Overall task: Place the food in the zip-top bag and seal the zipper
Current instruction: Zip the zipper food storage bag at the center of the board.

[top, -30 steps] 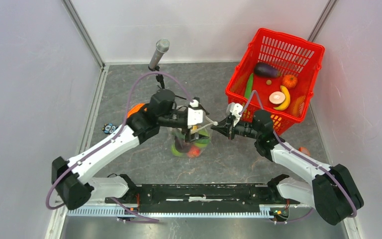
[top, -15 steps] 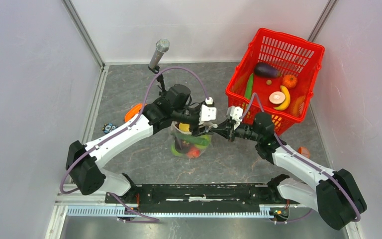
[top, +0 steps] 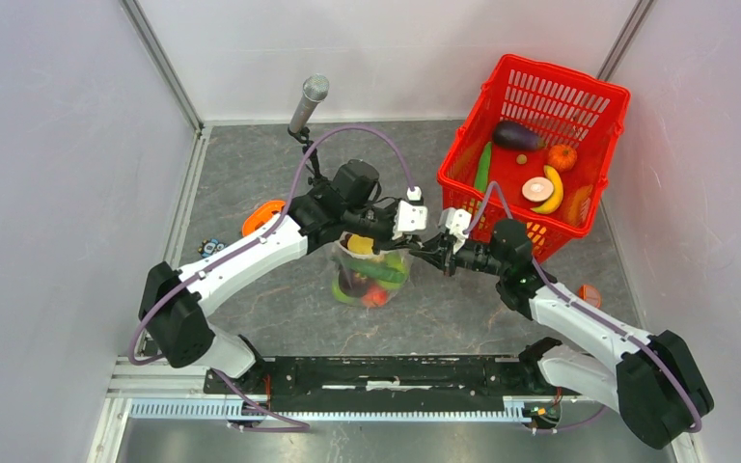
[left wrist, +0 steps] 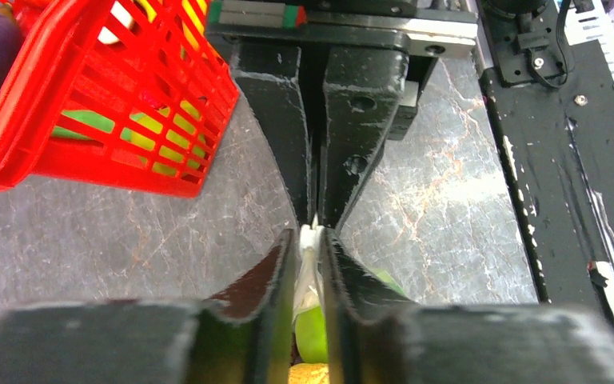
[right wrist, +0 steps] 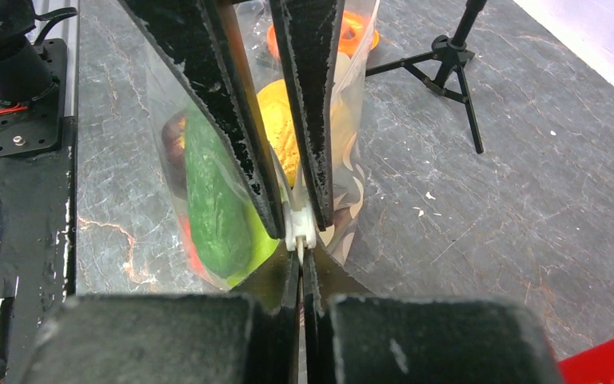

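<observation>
The zip-top bag hangs upright at mid-table between my two grippers. Inside it is food: a yellow lemon, a long green vegetable, a green fruit and red pieces. My left gripper is shut on the zipper, with its white slider at the fingertips. My right gripper faces it tip to tip and is shut on the bag's top corner. From above, the left gripper and right gripper almost touch.
A red mesh basket stands at the back right holding an eggplant, a banana and other toy food. A microphone on a tripod stands behind the bag. An orange tape ring lies to the left.
My left arm has swung right along the bag's top until it met the right gripper. Its jaws went from wide open to shut. The right gripper has kept its hold.
</observation>
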You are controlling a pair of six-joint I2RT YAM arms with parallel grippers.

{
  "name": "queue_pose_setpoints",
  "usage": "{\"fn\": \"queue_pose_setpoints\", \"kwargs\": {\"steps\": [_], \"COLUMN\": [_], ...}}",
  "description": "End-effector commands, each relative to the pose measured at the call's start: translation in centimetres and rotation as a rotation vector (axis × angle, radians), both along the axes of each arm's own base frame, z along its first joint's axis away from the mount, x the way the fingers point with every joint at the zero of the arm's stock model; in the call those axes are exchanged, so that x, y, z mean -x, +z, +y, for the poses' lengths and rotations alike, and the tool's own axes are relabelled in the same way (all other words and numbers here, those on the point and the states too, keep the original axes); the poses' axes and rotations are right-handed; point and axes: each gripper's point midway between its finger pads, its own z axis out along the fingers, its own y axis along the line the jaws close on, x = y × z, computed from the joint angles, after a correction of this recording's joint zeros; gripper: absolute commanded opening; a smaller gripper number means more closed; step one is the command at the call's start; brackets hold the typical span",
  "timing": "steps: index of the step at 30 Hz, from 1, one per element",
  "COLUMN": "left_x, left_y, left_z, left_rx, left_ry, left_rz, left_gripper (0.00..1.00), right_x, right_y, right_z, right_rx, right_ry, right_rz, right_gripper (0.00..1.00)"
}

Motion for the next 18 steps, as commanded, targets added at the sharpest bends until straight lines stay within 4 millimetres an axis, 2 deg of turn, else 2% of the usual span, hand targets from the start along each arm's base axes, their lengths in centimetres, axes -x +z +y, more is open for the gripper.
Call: {"fn": "queue_pose_setpoints", "kwargs": {"steps": [1, 6, 7, 8, 9, 18], "left_x": [-0.10, 0.09, 0.01, -0.10, -0.21, -0.56], "left_y": [1.12, 0.76, 0.63, 0.59, 0.50, 0.86], "left_z": [-0.47, -0.36, -0.30, -0.29, -0.33, -0.82], "left_rx": [0.010, -0.002, -0.007, -0.010, -0.013, -0.005], "left_ry": [-0.026, -0.037, -0.032, -0.024, -0.019, -0.015], "left_rz": [-0.031, -0.025, -0.025, -0.023, -0.019, -0.012], "left_gripper": [0.15, 0.05, 0.07, 0.22, 0.28, 0.30], "right_x": [0.11, 0.04, 0.10, 0.24, 0.28, 0.38], "right_y": [0.94, 1.08, 1.05, 1.09, 1.10, 1.36], "right_z": [-0.02, -0.27, -0.29, -0.24, -0.24, -0.08], "right_rx": [-0.016, -0.024, -0.025, -0.029, -0.031, -0.033], "right_ry": [-0.003, -0.022, -0.022, -0.015, -0.014, 0.000], "right_rz": [-0.055, -0.065, -0.066, -0.067, -0.067, -0.072], "right_gripper": [0.00, 0.00, 0.00, 0.00, 0.00, 0.00]}}
